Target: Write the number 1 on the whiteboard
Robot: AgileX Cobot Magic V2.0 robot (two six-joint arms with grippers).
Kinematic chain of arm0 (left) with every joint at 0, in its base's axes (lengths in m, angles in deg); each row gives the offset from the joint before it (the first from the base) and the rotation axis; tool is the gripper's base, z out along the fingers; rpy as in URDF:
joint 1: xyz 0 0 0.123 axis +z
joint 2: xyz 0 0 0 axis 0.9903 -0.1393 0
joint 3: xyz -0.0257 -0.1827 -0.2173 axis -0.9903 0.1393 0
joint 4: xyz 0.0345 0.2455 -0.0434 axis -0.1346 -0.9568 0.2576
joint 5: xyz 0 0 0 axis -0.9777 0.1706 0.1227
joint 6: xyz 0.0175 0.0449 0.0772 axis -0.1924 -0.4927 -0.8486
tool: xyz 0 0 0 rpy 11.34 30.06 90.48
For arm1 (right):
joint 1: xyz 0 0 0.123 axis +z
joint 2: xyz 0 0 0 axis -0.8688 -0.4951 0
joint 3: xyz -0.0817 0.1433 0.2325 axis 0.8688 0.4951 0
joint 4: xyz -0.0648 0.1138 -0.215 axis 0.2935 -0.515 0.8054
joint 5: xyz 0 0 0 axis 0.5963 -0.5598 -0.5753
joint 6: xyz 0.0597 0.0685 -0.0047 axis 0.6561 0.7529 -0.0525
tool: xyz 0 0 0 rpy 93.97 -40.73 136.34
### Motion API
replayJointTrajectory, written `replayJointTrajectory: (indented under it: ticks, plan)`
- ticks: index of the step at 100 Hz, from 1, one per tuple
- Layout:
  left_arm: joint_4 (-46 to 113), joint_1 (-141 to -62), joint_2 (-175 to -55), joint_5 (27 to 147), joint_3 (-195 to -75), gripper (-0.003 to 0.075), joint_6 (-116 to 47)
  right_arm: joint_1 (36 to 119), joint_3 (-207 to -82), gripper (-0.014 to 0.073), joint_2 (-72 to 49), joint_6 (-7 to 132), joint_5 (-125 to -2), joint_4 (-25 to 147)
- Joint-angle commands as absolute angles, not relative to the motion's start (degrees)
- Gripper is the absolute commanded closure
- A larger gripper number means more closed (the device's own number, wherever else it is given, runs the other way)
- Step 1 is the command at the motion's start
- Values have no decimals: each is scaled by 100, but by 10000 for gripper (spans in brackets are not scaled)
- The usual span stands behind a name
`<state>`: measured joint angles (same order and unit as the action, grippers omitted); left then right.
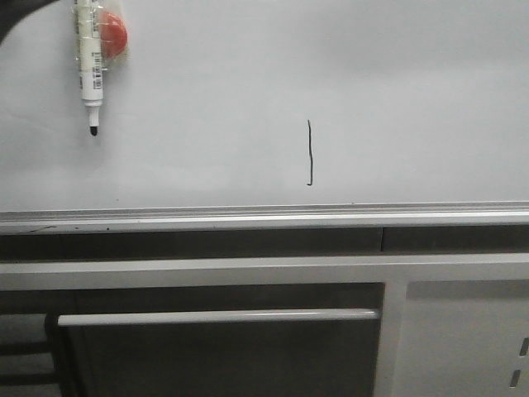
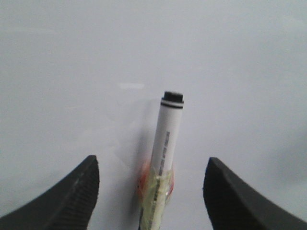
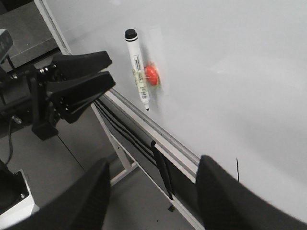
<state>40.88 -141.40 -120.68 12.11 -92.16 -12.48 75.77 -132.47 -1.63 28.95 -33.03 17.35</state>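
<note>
The whiteboard [image 1: 397,83] fills the upper front view above its silver rail [image 1: 264,217]. The number 1 [image 1: 310,154], a thin dark vertical stroke, is on it near the middle, and also shows in the right wrist view [image 3: 237,169]. A white marker pen [image 1: 88,62] taped to a red magnet [image 1: 114,35] hangs tip-down on the board at the upper left. My left gripper [image 2: 152,162] is open, its jaws short of the pen [image 2: 168,139]. My right gripper [image 3: 151,165] is open and empty, back from the board.
Grey cabinet panels with a bar handle [image 1: 219,317] stand below the board. Black straps [image 3: 160,167] hang under the rail [image 3: 158,132]. My left gripper [image 3: 81,79] shows in the right wrist view, just off the pen [image 3: 137,72].
</note>
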Motion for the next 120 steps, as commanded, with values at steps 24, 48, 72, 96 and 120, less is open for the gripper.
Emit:
replayJointTrajectory:
  ticks: [24, 48, 72, 96, 120]
  plan:
    - [3992, -14192, -10892, 1878, -9332, 528, -1789, 7577, -13408, 231, -116, 2879, -3422, 1488]
    - [3990, -14192, -10316, 2578, -9457, 741, -2161, 7577, -13408, 232, -116, 2879, -3422, 1488]
    - [4001, -14192, -10194, 3427, -9995, 741, -2543, 7577, -13408, 232, -116, 2879, -3396, 1488]
    - [4001, -14192, -10194, 3816, -10361, 741, -2598, 7577, -13408, 232, -116, 2879, -3404, 1488]
    - [4001, -14192, -10194, 4598, -10803, 741, -2752, 7577, -13408, 544, -103, 2879, -3342, 1488]
